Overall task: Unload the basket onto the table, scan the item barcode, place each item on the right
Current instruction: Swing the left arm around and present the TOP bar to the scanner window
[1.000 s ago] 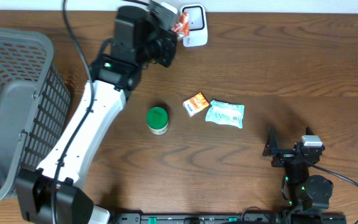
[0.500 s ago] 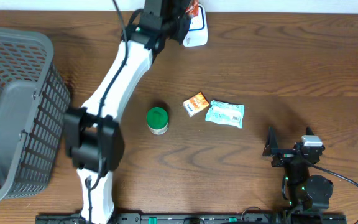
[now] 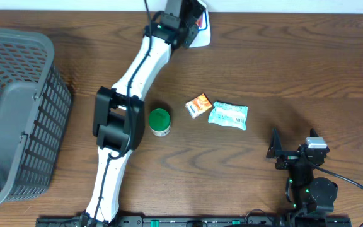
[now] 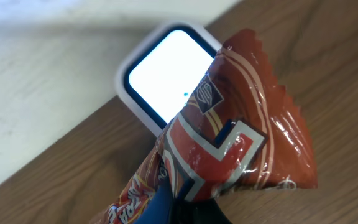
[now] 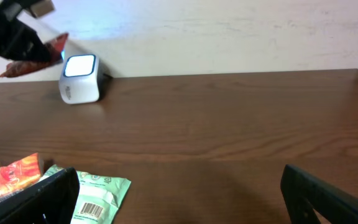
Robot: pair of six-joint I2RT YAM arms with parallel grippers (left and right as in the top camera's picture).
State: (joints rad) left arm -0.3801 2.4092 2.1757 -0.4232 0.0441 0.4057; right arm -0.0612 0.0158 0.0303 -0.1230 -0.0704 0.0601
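My left gripper [image 4: 194, 211] is shut on a red snack packet [image 4: 229, 137], which it holds tilted right in front of the lit window of the white barcode scanner [image 4: 169, 71]. Seen from overhead, the left arm stretches to the table's far edge, where the left gripper [image 3: 191, 16] partly covers the scanner [image 3: 200, 34]; only a sliver of the packet [image 3: 198, 21] shows. The right wrist view shows the packet [image 5: 36, 53] just left of the scanner [image 5: 79, 78]. My right gripper [image 3: 293, 151] rests open at the near right, holding nothing.
A grey mesh basket [image 3: 11, 113] fills the left side. Mid-table stand a green-lidded jar [image 3: 159, 121], an orange packet [image 3: 198, 105] and a mint-green packet [image 3: 228, 115] with its barcode facing up. The left arm lies diagonally across the table's left-centre.
The left arm has stretched farther back and right, bringing the red packet up against the scanner's window. The right arm has stayed still.
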